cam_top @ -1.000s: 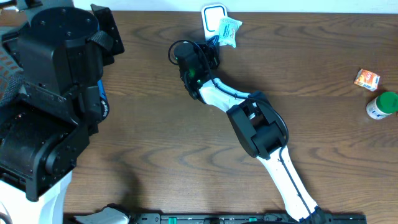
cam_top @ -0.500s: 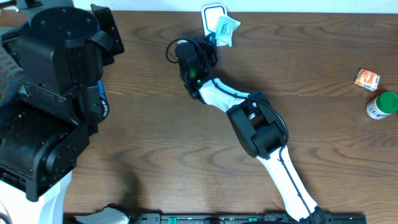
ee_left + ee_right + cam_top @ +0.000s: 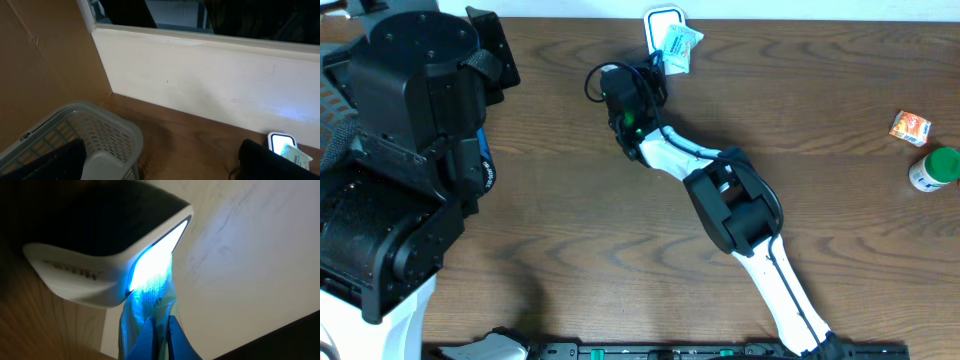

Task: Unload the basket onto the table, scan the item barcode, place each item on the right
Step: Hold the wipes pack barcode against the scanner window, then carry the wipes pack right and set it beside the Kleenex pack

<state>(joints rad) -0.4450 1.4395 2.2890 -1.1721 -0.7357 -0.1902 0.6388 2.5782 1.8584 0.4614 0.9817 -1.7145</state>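
Right tool [image 3: 161, 337] grips the pale packet [image 3: 142, 305] at the glowing window of the scanner [image 3: 75, 272].

1. Your item is a small crinkled plastic packet [image 3: 678, 45], pale with green print. It is held tilted, off the counter [image 3: 560, 210], near its far edge, with its lower end pinched in the closed right gripper [image 3: 161, 339].
2. Your scanner [image 3: 661, 19] is a white, round-cornered unit standing at the counter's far edge. Its window glows bright blue.
3. In the right wrist view, the packet's upper end sits right at the lit window and the film is washed in blue. You cannot tell whether the two touch.
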